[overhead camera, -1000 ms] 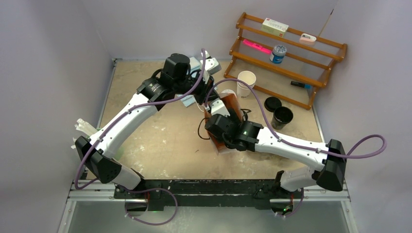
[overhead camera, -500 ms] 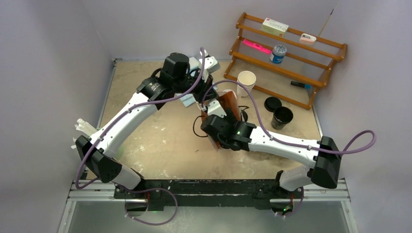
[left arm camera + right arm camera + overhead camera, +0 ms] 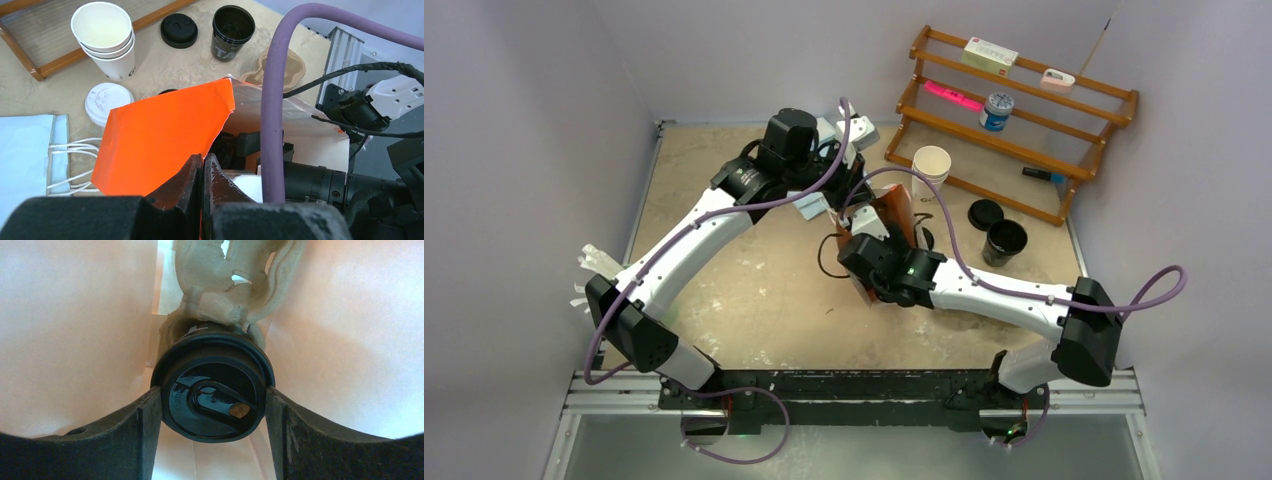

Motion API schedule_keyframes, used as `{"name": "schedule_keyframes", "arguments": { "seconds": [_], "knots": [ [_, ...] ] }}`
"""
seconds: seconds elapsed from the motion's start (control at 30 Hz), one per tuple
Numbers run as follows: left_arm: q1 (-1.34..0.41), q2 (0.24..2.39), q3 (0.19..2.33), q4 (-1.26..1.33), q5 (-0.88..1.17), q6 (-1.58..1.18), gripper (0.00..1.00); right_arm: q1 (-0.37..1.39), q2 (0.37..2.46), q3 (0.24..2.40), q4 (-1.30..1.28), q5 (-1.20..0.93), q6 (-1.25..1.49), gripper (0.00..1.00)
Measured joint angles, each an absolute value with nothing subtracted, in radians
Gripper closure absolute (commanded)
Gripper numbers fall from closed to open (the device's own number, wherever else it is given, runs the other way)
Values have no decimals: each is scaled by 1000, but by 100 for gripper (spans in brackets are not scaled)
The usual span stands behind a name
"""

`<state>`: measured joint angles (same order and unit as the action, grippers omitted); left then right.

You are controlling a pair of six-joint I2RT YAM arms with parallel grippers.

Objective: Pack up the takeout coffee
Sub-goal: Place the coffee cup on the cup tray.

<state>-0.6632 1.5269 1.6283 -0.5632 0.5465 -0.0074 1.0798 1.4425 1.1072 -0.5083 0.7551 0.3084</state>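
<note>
My right gripper (image 3: 212, 405) is inside the orange paper bag (image 3: 894, 212), shut on a lidded black cup (image 3: 215, 390); both fingers (image 3: 145, 435) press the rim of its black lid. The cup sits against a brown pulp carrier (image 3: 225, 285) deeper in the bag. My left gripper (image 3: 203, 160) is shut on the edge of the orange bag (image 3: 160, 135) and holds it up. A second black cup (image 3: 1005, 241), open and with white print, stands on the table at right, a loose black lid (image 3: 986, 213) beside it. Both also show in the left wrist view: the cup (image 3: 232, 32), the lid (image 3: 178, 30).
Stacked white paper cups (image 3: 931, 170) stand behind the bag, with a white lid (image 3: 106, 100) and a white handled bag (image 3: 25, 150) nearby. A wooden rack (image 3: 1014, 120) with small items fills the back right. A brown pulp piece (image 3: 280, 67) lies by the bag.
My right arm has shifted left and pushed a little further into the bag with the cup. My left gripper has kept its hold on the bag's edge, almost still.
</note>
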Motion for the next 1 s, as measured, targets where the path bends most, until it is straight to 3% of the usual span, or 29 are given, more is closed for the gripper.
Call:
{"name": "schedule_keyframes", "arguments": {
  "seconds": [0.53, 1.0],
  "knots": [
    [-669, 1529, 1628, -525, 580, -16, 100, 1053, 1364, 1105, -471, 524, 282, 100],
    [-670, 1530, 1631, -493, 601, -19, 100, 1053, 1362, 1184, -625, 528, 282, 100]
  ]
}}
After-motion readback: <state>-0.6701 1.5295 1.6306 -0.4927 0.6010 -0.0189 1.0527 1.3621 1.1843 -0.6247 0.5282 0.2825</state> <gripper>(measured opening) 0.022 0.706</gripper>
